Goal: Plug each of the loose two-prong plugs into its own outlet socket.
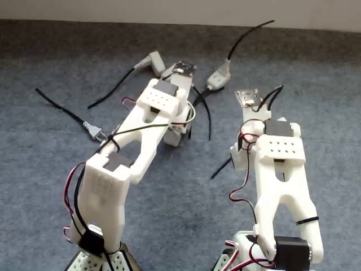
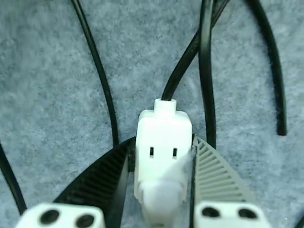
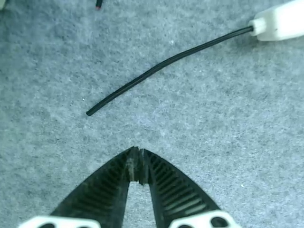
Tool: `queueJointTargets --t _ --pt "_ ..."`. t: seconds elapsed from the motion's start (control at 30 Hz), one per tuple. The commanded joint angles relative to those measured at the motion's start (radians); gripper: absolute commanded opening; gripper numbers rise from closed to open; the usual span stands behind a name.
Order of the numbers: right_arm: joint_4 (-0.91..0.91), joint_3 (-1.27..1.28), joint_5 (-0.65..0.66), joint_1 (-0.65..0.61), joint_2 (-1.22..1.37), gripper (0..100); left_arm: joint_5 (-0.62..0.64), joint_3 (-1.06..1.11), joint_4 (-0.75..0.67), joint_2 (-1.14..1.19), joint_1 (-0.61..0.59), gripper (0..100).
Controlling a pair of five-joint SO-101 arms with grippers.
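My left gripper [image 2: 161, 190] is shut on a white outlet socket [image 2: 164, 142]; its two slots face the left wrist camera and its black cord [image 2: 183, 71] runs away over the carpet. In the high view this socket [image 1: 172, 137] sits under the left arm's wrist at the centre. A grey two-prong plug [image 1: 94, 131] lies to the left of that arm, its cord trailing up and left. Two more white sockets [image 1: 153, 61] [image 1: 219, 77] lie at the back. My right gripper [image 3: 138, 167] is shut on nothing, just above bare carpet, short of a black cord [image 3: 161, 66] leading to a white socket [image 3: 280, 21].
Grey carpet [image 1: 316, 73] covers the whole work area. Several black cords [image 2: 99, 71] cross beside the held socket. The right arm [image 1: 279, 164] stands at the right, with open carpet to its right and behind it.
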Motion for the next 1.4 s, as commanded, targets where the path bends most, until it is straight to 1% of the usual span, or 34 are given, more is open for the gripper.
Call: queueJointTargets --t 0.0,0.07,0.27,0.3,0.37,0.5,0.6,0.7,0.87,1.0,1.1,1.37 --pt "-0.005 -0.004 0.003 -0.005 -0.001 0.7 -0.002 -0.124 -0.003 -0.012 -0.022 3" --pt "-0.005 -0.004 0.003 -0.005 -0.001 0.7 -0.002 -0.206 0.028 -0.012 -0.036 3" --pt "-0.005 -0.004 0.003 -0.005 -0.001 0.7 -0.003 -0.526 0.187 -0.004 -0.085 3" --pt "-0.005 -0.004 0.003 -0.005 -0.001 0.7 -0.011 -0.57 0.207 -0.004 -0.094 3" --pt "-0.005 -0.004 0.003 -0.005 -0.001 0.7 -0.078 -0.642 0.235 -0.004 -0.101 3" --pt "-0.007 -0.004 0.003 -0.005 -0.001 0.7 -0.173 -0.691 0.238 -0.004 -0.105 3" --pt "-0.007 -0.004 0.003 -0.005 -0.001 0.7 -0.192 -0.69 0.238 -0.004 -0.116 3" --pt "-0.007 -0.004 0.003 -0.005 -0.001 0.7 -0.189 -0.69 0.18 -0.004 -0.148 3" --pt "-0.007 -0.004 0.003 -0.005 -0.001 0.7 -0.192 -0.685 -0.009 -0.001 -0.209 3" --pt "-0.007 -0.004 0.003 -0.005 -0.001 0.7 -0.193 -0.685 -0.117 0.012 -0.228 4" --pt "-0.007 -0.004 0.003 -0.005 -0.001 0.7 -0.193 -0.69 -0.186 0.084 -0.226 8" --pt "-0.05 0.038 0.003 -0.007 -0.001 0.7 -0.193 -0.691 -0.324 0.302 -0.228 9"
